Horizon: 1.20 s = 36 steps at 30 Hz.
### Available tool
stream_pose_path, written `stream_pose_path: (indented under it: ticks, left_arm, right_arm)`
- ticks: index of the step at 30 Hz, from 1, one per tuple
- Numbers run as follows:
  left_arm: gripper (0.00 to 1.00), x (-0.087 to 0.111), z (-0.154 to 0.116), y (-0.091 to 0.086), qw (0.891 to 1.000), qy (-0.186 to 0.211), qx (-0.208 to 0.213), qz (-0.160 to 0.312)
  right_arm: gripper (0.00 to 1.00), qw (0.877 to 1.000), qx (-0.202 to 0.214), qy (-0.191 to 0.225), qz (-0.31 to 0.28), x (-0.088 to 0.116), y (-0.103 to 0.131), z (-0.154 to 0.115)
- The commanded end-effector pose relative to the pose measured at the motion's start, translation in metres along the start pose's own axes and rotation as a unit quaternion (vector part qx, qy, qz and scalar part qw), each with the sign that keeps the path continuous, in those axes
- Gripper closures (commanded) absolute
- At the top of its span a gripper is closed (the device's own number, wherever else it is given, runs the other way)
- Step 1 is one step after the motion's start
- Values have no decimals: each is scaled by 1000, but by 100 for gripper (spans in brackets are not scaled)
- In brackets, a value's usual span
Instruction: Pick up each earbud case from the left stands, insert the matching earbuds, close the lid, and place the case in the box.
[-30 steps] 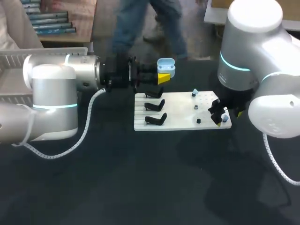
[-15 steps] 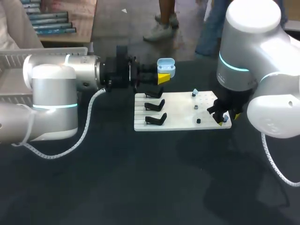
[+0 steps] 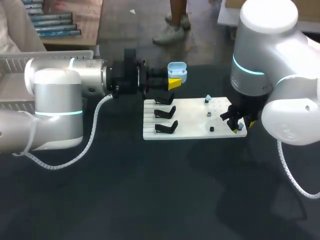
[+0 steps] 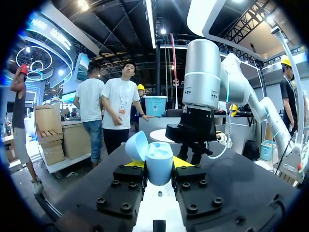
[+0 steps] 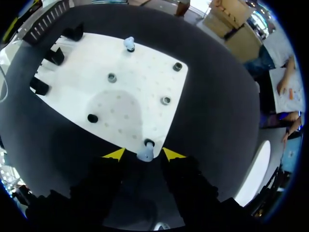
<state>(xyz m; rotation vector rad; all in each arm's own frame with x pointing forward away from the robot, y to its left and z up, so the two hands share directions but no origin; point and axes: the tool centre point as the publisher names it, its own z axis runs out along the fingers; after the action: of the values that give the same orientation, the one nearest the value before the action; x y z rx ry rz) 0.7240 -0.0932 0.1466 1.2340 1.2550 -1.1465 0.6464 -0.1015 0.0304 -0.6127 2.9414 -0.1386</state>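
Aloft, open case (image 4: 159, 157) in left tool (image 4: 158, 167)

Dark matte table (image 3: 125, 200), spread wide beneath everything. Flat white board (image 3: 192, 125) lying on it near the middle, long side running across. Peppered with faint tiny holes. A few small round sockets (image 5: 112, 77) on the board's right half, set well apart.

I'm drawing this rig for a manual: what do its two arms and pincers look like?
The left arm and right arm are rounded silver-white cylinders, each with a glowing teal ring and a coiled white cable. The left pincer and right pincer are black and blocky, with yellow tips.
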Motion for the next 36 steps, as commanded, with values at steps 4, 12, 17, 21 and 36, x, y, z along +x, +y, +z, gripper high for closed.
stream_pose_path:
  ticks: [4, 12, 17, 21, 36]
  left_arm:
    - [100, 1, 0, -1, 1000, -3, -3, 2]
    - [100, 1, 0, -1, 1000, -3, -3, 2]
    - [100, 1, 0, -1, 1000, -3, -3, 2]
    - [100, 1, 0, -1, 1000, -3, -3, 2]
    - [100, 1, 0, -1, 1000, -3, -3, 2]
  right_arm:
    - [60, 1000, 2, 4, 2, -3, 1, 0]
    - [60, 1000, 0, 8, 5, -2, 1, 2]
    - [62, 1000, 0, 8, 6, -2, 1, 2]
    - [67, 1000, -1, 9, 8, -2, 1, 2]
    - [100, 1000, -2, 16, 13, -3, 0, 3]
